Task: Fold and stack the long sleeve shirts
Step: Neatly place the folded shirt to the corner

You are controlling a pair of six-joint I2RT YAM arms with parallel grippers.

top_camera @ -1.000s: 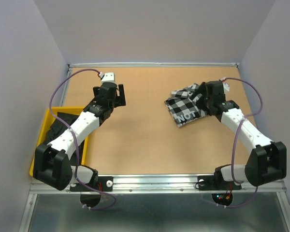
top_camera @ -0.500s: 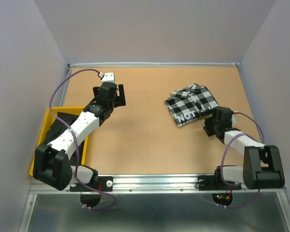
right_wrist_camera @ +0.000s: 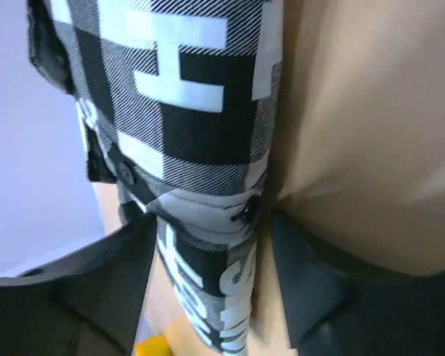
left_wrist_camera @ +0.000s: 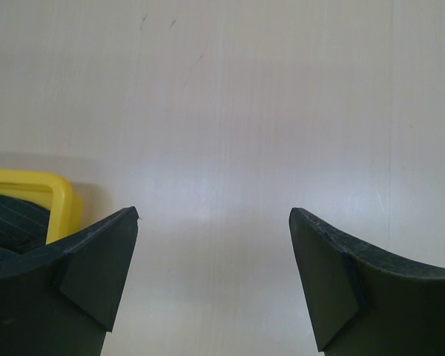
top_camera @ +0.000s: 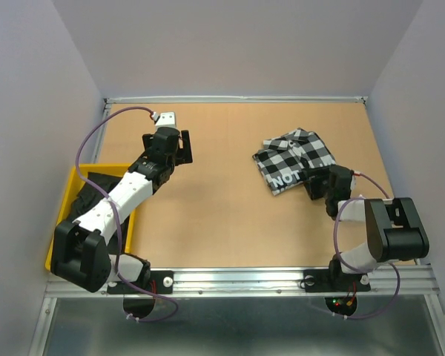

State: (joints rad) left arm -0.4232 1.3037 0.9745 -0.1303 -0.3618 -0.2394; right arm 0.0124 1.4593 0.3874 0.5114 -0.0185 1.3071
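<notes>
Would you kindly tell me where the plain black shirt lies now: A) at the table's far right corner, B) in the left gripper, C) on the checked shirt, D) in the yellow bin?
D: the black shirt lies inside the yellow bin, partly under the left arm.

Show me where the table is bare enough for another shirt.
Bare: the table's middle, between left hand and check shirt, down to the near rail; also the far strip behind them. Crowded: right side, right hand at the shirt; left edge, yellow bin holding black shirt.
</notes>
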